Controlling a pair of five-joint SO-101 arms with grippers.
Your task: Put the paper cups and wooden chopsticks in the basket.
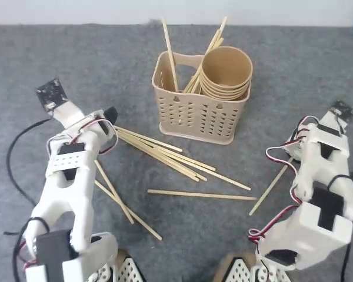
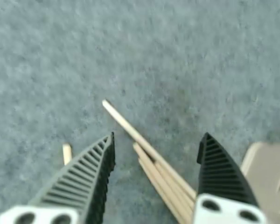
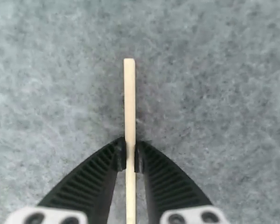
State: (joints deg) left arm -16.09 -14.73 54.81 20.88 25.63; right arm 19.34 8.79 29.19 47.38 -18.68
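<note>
Basket (image 1: 188, 114) stands far centre on the desk (image 1: 106, 59), holding stacked cups (image 1: 226, 67) and upright chopsticks (image 1: 170, 56). Loose chopsticks (image 1: 165, 154) lie just near of it. Left gripper (image 2: 158, 136): fingers spread over their left ends. Right gripper (image 3: 129, 154): fingers clamped on one chopstick (image 3: 129, 102), at right.

Your inventory on the grey surface (image 1: 294, 76):
- One basket (image 1: 194, 117), upright. It holds stacked paper cups (image 1: 226, 73) in one compartment and standing chopsticks (image 1: 169, 56) beside them.
- Loose on the surface:
  - a fanned bundle (image 1: 165, 154) running from the left arm (image 1: 67, 176) toward centre
  - two crossed sticks (image 1: 120, 205) beside that arm
  - one flat stick (image 1: 200, 194)
  - one diagonal stick (image 1: 270, 187) reaching under the right arm (image 1: 320, 188)
</note>
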